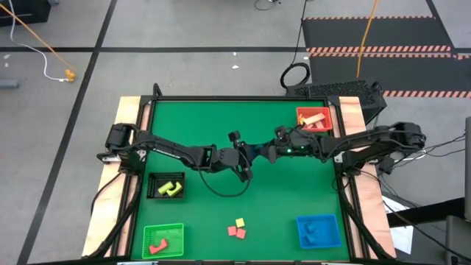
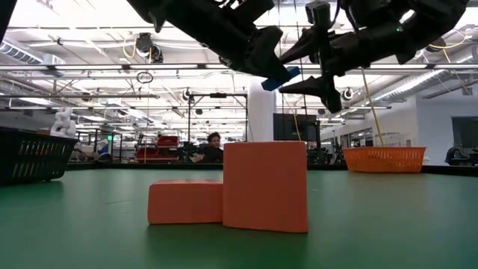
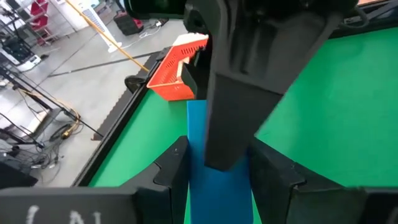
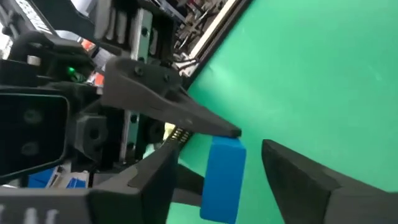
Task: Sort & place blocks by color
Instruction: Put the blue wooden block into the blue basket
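Observation:
A blue bar block [image 3: 198, 134] hangs in mid-air over the table's middle, and it also shows in the low view [image 2: 284, 75] and the right wrist view [image 4: 222, 180]. My left gripper [image 1: 243, 160] is shut on it. My right gripper [image 1: 263, 152] is open and faces the left one. Its two fingers [image 4: 298, 174] stand on either side of the block's free end; I cannot tell whether they touch it. Two red blocks and a yellow one [image 1: 236, 228] lie loose on the mat near the front edge. My left gripper pinches the blue bar's two long sides [image 3: 194, 186] between its two fingers, at the end nearer its wrist. The fingers come from the table's left and lie along the bar. The bar sticks out past the fingertips, lifted well clear of the mat.
A red tray [image 1: 315, 118] with blocks stands at the back right. A black bin [image 1: 166, 185] with yellow blocks stands at the left, a green tray [image 1: 163, 241] with red blocks at the front left, and a blue tray [image 1: 319, 230] with blue blocks at the front right.

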Tool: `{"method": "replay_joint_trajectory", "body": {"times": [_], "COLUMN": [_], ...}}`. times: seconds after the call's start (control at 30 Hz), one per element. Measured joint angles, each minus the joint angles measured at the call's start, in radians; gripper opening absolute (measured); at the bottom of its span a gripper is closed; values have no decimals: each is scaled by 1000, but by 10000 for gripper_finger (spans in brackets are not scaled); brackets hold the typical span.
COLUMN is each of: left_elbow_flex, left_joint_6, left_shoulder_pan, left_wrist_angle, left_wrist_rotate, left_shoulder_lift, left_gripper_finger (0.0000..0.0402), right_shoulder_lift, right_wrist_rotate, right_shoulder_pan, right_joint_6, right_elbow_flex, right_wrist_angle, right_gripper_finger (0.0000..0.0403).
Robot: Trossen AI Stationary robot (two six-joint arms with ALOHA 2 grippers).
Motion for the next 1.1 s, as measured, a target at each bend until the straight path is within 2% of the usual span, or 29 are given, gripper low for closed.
{"method": "replay_joint_trajectory", "body": {"times": [0.13, 0.3, 0.37, 0.5, 0.6, 0.83, 1.1], "left_elbow_flex": [0, 0, 0, 0, 0, 0, 0], "left_joint_6": [8, 8, 16, 3, -19, -57, -170], "left_shoulder_pan": [5, 9, 9, 6, -2, -33, -45], "left_wrist_angle": [0, -3, -5, -4, 0, -2, -29], "left_wrist_rotate": [-5, -7, -18, -8, -8, -7, -8], "left_shoulder_lift": [0, 0, 0, 0, 0, 0, 0], "left_gripper_finger": [132, 133, 147, 189, 206, 205, 221], "right_shoulder_lift": [5, 5, 5, 1, -8, -102, -252], "right_wrist_rotate": [-6, -5, -4, -12, -35, -29, -33], "right_shoulder_pan": [0, 0, 0, 0, -6, -31, -47], "right_joint_6": [14, 12, 6, -40, -58, -117, -126], "right_elbow_flex": [0, -1, -1, -1, -1, -2, -2], "right_wrist_angle": [-1, -1, 0, -2, -19, -209, -452], "right_gripper_finger": [170, 74, 37, 35, 35, 35, 35]}}
